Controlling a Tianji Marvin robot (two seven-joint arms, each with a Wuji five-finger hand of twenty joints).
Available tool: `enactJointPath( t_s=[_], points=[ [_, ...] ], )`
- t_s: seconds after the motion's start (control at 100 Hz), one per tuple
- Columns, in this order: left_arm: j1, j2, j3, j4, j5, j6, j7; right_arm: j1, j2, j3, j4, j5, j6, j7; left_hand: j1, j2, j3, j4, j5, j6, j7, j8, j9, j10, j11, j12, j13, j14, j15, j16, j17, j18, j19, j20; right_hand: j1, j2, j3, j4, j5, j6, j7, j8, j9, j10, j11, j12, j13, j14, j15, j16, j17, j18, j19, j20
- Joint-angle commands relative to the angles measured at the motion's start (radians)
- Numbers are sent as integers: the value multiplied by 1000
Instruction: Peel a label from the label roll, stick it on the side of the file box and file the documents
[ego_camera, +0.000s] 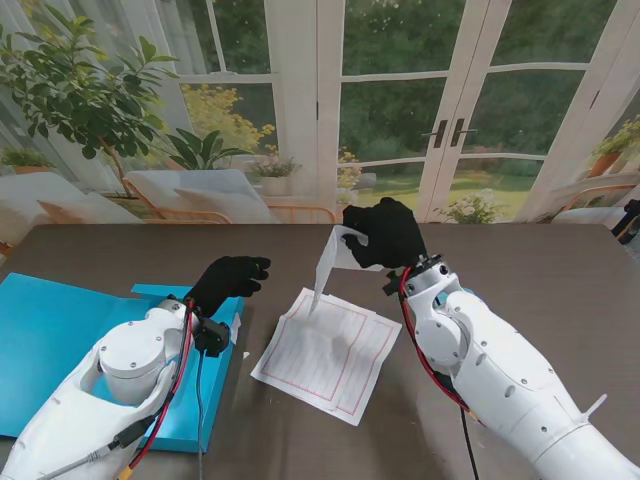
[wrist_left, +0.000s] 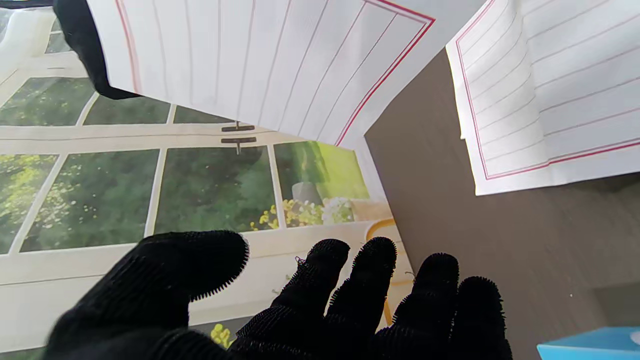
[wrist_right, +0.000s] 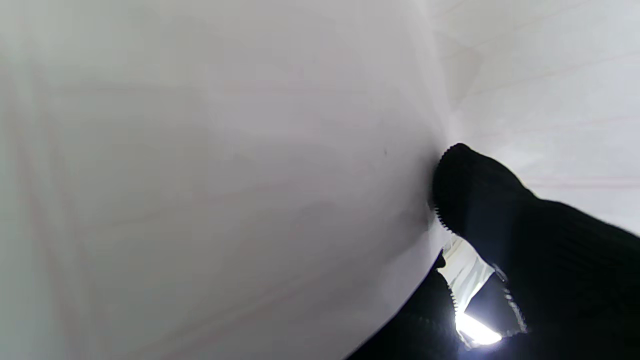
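Observation:
My right hand (ego_camera: 385, 233), in a black glove, is shut on one white ruled document sheet (ego_camera: 331, 262) and holds it up above the table; the sheet hangs down, edge on, toward the stack. That sheet (wrist_right: 225, 180) fills the right wrist view, with a gloved fingertip (wrist_right: 470, 195) pressed on it. More ruled sheets with red borders (ego_camera: 328, 352) lie flat on the dark table between my arms. My left hand (ego_camera: 229, 281) hovers open, fingers spread, left of the stack and over the edge of the blue file box (ego_camera: 60, 335). In the left wrist view the lifted sheet (wrist_left: 260, 60) hangs beyond my fingers (wrist_left: 320, 280).
The blue file box (wrist_left: 590, 345) lies opened flat on the left side of the dark brown table (ego_camera: 520, 280). Windows and plants stand beyond the far table edge. I see no label roll in any view.

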Motion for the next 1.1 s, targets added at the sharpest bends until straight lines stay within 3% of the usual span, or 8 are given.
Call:
enactJointPath(
  t_s=[0.0, 0.07, 0.12, 0.16, 0.23, 0.29, 0.49, 1.09],
  points=[
    [-11, -7, 1, 3, -7, 22, -44, -15, 2, 12, -40, -3, -13, 12, -64, 50, -36, -56, -15, 13, -10, -8, 28, 21, 16, 33, 28, 36, 33, 43, 28, 14, 44, 82, 17, -23, 102, -29, 1, -4, 30, 24, 55, 29, 26, 18, 23, -50, 23, 15, 246, -18, 27, 14],
    [-17, -9, 1, 7, -36, 49, -59, -28, 2, 26, -66, -3, -22, 13, -98, 65, -47, -88, -13, 18, -5, -5, 35, 38, 26, 71, 48, 60, 86, 102, 65, 38, 86, 178, 19, -23, 102, -29, 0, -2, 30, 25, 54, 31, 27, 19, 23, -52, 24, 16, 247, -16, 27, 15],
    [-22, -10, 0, 10, -62, 69, -70, -35, 3, 34, -82, -4, -28, 12, -101, 35, -38, -84, -7, 21, 0, 0, 38, 56, 43, 133, 73, 89, 208, 237, 99, 60, 229, 385, 19, -23, 101, -29, 0, -4, 30, 27, 54, 31, 27, 20, 23, -50, 24, 16, 247, -16, 27, 16],
    [-25, -11, -1, 14, -86, 84, -85, -41, 2, 39, -94, -4, -33, 10, -144, 81, -63, -121, -2, 24, 3, 5, 39, 62, 63, 205, 68, 101, 327, 346, 60, 45, 445, 567, 18, -22, 102, -29, 0, -3, 30, 27, 54, 31, 27, 20, 22, -50, 23, 16, 247, -16, 26, 17],
    [-31, -12, -4, 23, -137, 111, -109, -52, 0, 47, -113, 1, -42, 9, -180, 95, -65, -151, 8, 31, 9, 20, 59, 69, 82, 384, 56, 120, 528, 443, -33, 7, 948, 435, 18, -21, 102, -29, 0, -3, 29, 28, 54, 31, 27, 21, 23, -52, 25, 17, 247, -16, 26, 19],
    [-37, -14, -6, 30, -177, 135, -130, -61, -2, 53, -130, 6, -47, 9, -202, 107, -70, -164, 17, 35, 14, 26, 69, 70, 105, 487, 54, 124, 657, 484, -1, 11, 1052, 364, 18, -21, 102, -29, -1, -3, 29, 28, 54, 31, 27, 21, 23, -51, 25, 17, 247, -16, 26, 19],
    [-57, -19, 0, 64, -276, 169, -190, -88, -5, 66, -175, 15, -72, 8, -257, 137, -80, -196, 60, 30, 35, 49, 73, 58, 188, 657, 76, 109, 801, 509, 40, 11, 1096, 425, 19, -19, 100, -29, -4, -4, 31, 31, 53, 30, 26, 22, 23, -51, 22, 16, 247, -16, 24, 22],
    [-115, -19, 35, 135, -402, 220, -337, -133, -19, 65, -215, 45, -123, -13, -245, 128, -68, -198, 234, 37, 122, 113, 119, 67, 249, 676, 141, 132, 813, 491, 109, 51, 1104, 420, 15, -18, 101, -30, -7, -9, 35, 31, 50, 29, 26, 23, 23, -46, 21, 16, 244, -18, 20, 24]
  ],
)
